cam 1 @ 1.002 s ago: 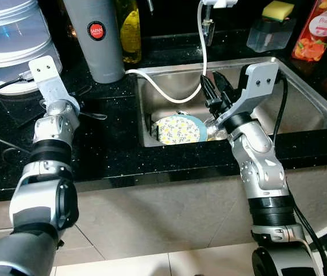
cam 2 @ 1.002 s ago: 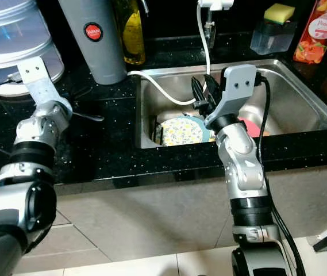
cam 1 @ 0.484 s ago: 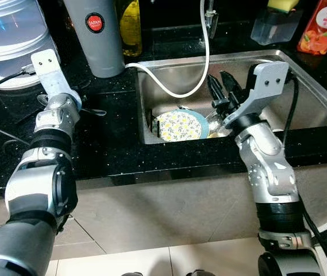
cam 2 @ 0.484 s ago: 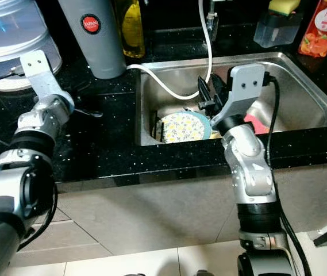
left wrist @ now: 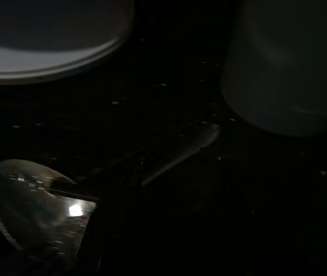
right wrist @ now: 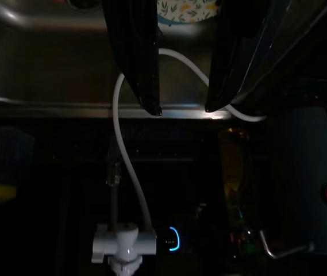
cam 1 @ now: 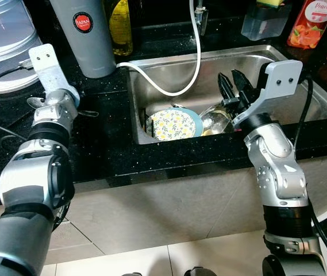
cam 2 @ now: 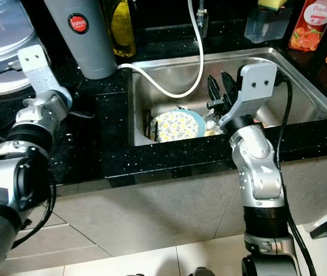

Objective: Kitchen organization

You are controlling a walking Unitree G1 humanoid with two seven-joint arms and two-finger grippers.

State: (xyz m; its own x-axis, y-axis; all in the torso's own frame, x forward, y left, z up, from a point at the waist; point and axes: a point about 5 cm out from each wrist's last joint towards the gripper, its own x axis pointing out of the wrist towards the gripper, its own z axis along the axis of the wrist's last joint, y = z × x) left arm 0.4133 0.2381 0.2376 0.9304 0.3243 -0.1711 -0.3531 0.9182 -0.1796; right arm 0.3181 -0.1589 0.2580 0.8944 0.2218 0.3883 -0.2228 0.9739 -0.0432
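Observation:
A round plate (cam 1: 173, 123) with a yellow flower pattern lies in the steel sink (cam 1: 301, 86), with a clear glass item (cam 1: 214, 119) beside it. My right gripper (cam 1: 234, 86) hovers over the sink, to the right of the plate. It is open, and in the right wrist view its two black fingers (right wrist: 134, 57) stand apart with nothing between them. My left arm (cam 1: 51, 103) hovers low over the black counter left of the sink. A metal spoon (left wrist: 31, 201) lies close in front of its camera; that gripper's fingers are lost in the dark.
A white hose (cam 1: 177, 77) loops from the faucet into the sink. A grey thermos (cam 1: 88, 34), a yellow bottle (cam 1: 120, 26) and a clear container (cam 1: 2, 46) stand at the back left. A sponge holder (cam 1: 264, 20) and an orange bottle (cam 1: 308, 23) stand behind the sink.
The camera has shifted. My right gripper has moved to the right, away from the plate, still open. The left arm has moved a little, above the counter.

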